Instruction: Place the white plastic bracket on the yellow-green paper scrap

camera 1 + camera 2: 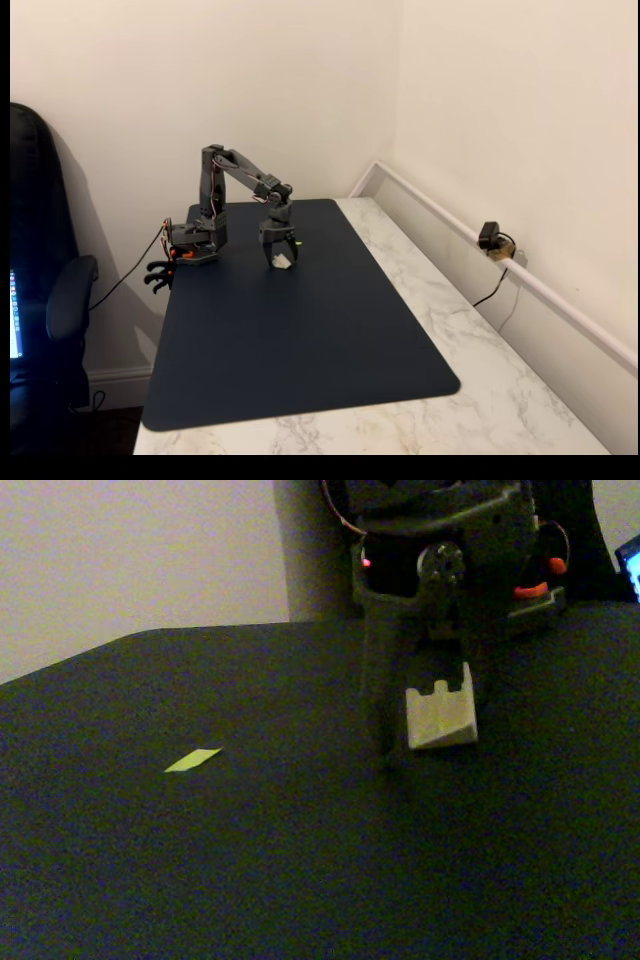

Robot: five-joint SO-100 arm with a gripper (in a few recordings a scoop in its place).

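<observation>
A dark blue mat (300, 320) covers most of the white marble surface (480, 400). The arm (235, 195) stands at the far left corner of the mat, close to the wall. Most of the mat, toward its near edge and its right edge, is bare, so there is lots of open room there.

The fingers (279, 258) point down near the far edge of the mat, just right of the arm's base. In the close fixed view the fingers (420, 715) hang low over the mat. One dark finger (380, 695) runs down the left side of the white plastic bracket (441, 716). The bracket sits at the tips, and its bottom edge is at or just above the mat; I cannot tell if it touches. The fingers look closed on the bracket, with the other finger behind it.

The bracket is off-white and shaped like a little wedge, with a notched top and a slanted front face. In the far fixed view it is a small pale spot (282, 260) at the tips.

The yellow-green paper scrap (192, 760) lies flat on the mat, well apart from the bracket, to its left in the close view. It is a thin, bright sliver.
</observation>
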